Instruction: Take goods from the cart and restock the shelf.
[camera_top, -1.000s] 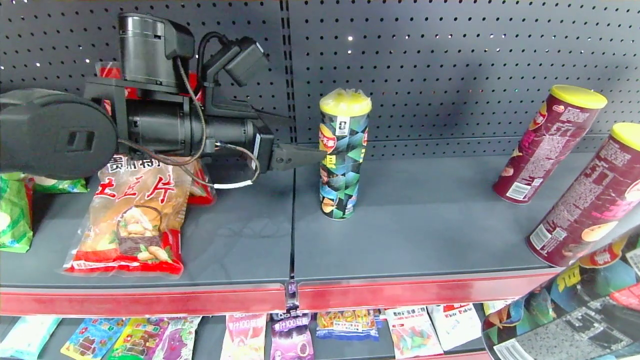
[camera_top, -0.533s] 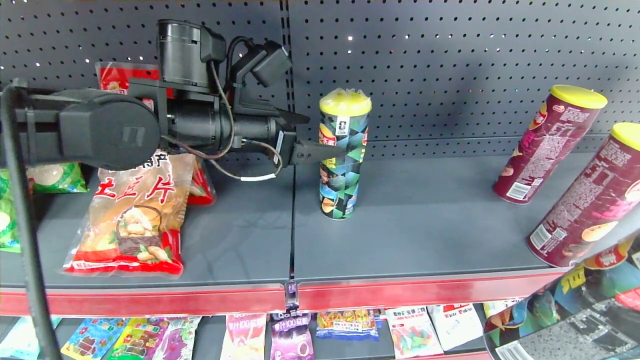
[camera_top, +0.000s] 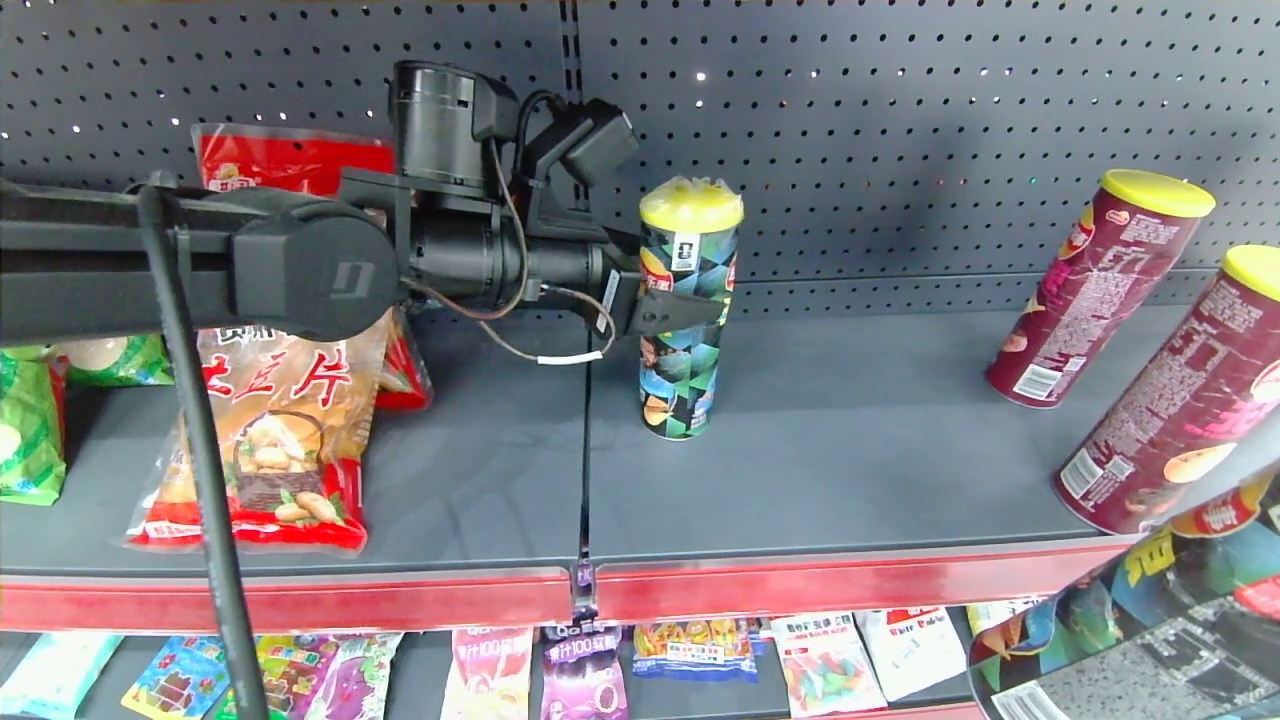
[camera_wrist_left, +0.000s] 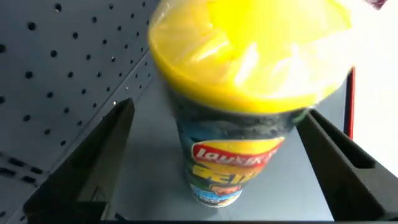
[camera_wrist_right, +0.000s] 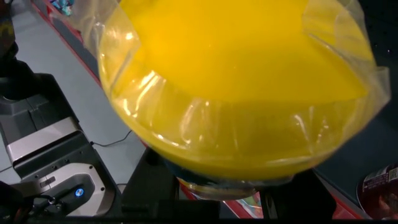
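- Left end effector (camera_top: 700, 308) reaches in from the shelf's left end to mid-shelf. Its fingers (camera_wrist_left: 93, 168) are spread apart, one on either side of the upright can (camera_top: 685, 390). A gap shows on each side in the left wrist view, so there is no grip.
- Shelf (camera_top: 850, 440): grey deck with a red front edge, backed by a dark pegboard (camera_top: 900, 120).
- Potato chip bag (camera_top: 260, 440): left half of the shelf, its lower end near the front edge, under the left arm.
- Red bag (camera_top: 290, 160): against the back edge, behind the potato chip bag.
- Green bag (camera_top: 30, 430): at the shelf's left end, cut by the frame.
- Two maroon cans with yellow lids at the right end of the shelf. The rear maroon can (camera_top: 1095, 290) is near the back edge and the front maroon can (camera_top: 1170, 400) is near the front edge. Both look tilted in the head view.
- Upright can: patterned body, yellow lid under clear wrap. It stands toward the back edge, just right of the shelf's centre seam.
- Right end effector (camera_wrist_right: 221, 190) is clamped on the held can (camera_top: 1150, 620), with dark fingers either side of the body below the lid. This can has the same pattern and sits off the shelf, forward of its front right corner.
- Small packets (camera_top: 600, 670) line the lower shelf.
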